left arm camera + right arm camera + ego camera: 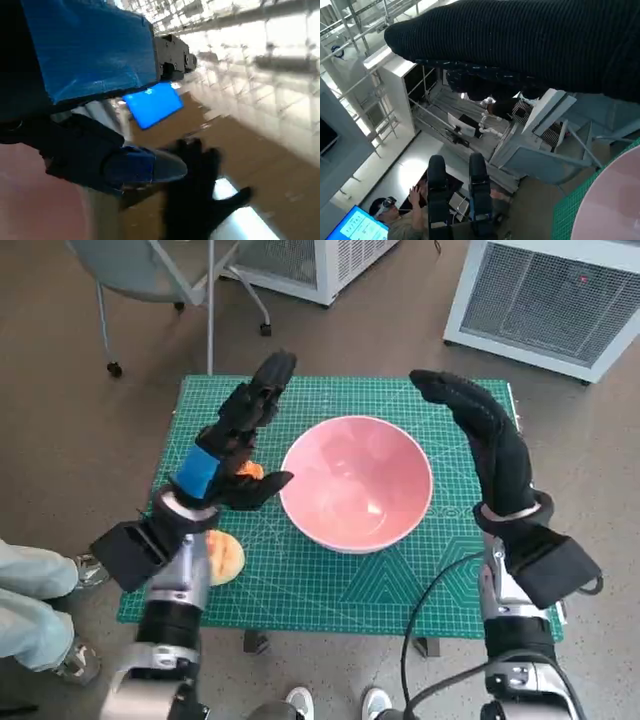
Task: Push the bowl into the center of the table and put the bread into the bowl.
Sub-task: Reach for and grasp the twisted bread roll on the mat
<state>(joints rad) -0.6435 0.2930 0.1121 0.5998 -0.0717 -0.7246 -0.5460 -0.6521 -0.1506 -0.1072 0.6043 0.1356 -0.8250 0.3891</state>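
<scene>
Bowl (357,483) sits upright mid-desk, mouth up; bread (224,556) lies beside it under our left forearm. Left robot hand (243,435) and right robot hand (480,430) flank it, spread, holding nothing.

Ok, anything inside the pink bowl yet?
No. The pink bowl shows only its bare inside. One bread roll lies on the mat by the left forearm; another is partly hidden under the left hand.
</scene>
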